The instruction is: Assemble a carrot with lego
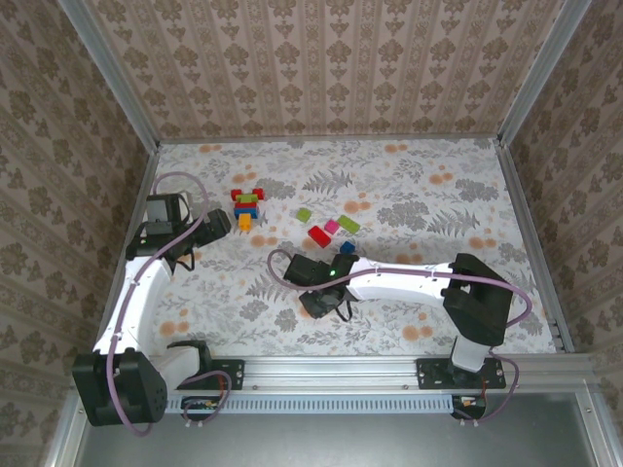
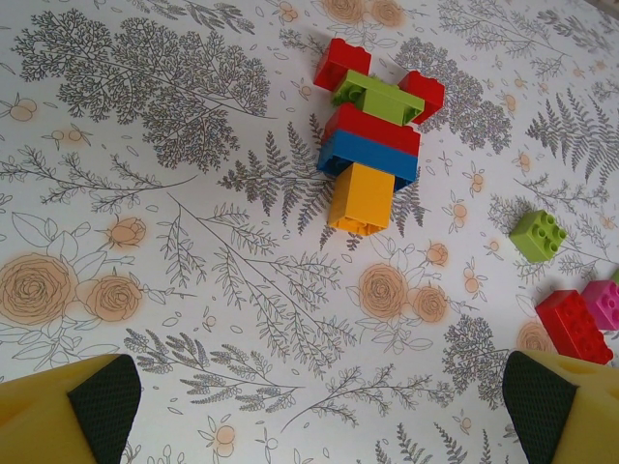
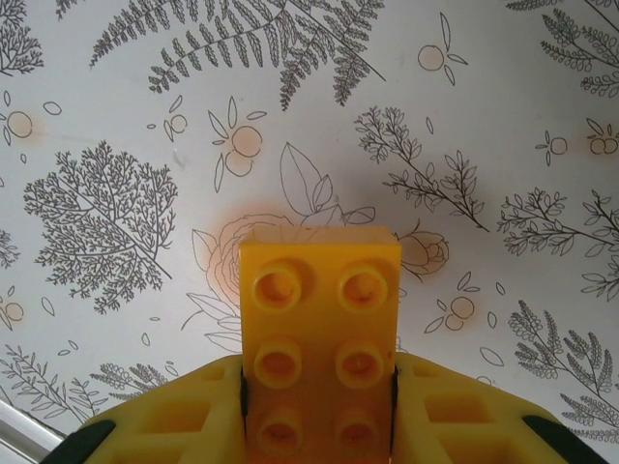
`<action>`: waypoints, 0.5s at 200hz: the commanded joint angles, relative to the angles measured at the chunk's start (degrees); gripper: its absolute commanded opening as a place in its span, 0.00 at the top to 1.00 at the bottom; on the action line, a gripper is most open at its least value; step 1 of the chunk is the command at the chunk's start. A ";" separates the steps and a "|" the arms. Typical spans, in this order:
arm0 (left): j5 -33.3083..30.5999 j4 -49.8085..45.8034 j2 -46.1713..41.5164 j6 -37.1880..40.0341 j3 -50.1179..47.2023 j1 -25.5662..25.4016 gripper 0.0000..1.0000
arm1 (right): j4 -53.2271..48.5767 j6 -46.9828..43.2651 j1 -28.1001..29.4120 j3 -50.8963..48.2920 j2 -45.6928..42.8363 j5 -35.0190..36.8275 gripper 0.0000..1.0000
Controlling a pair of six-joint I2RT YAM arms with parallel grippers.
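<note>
Orange lego brick (image 3: pixel 319 333), glossy, studs facing cam, sits clamped betw. the yellow fingers of R gripper (image 3: pixel 319 411), jaws nearly closed on it, over bare floral-print desk (image 3: pixel 116 116). L gripper (image 2: pixel 319 411) stands wide open, empty, to the left of the stack (image 2: pixel 372 145) (red, lt-green, red, blue, orange) at left-rear of desk. Loose lt-green brick (image 2: pixel 539 235), red brick (image 2: pixel 573 326), magenta brick (image 2: pixel 604 302) lie to the stack's right; free desk all round, wallpapered walls (image 1: pixel 321 58) well apart.
</note>
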 commanded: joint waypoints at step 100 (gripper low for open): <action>-0.31 -0.23 0.03 1.29 0.62 -0.36 0.00 | -4.24 0.77 1.02 0.86 2.36 -0.66 0.68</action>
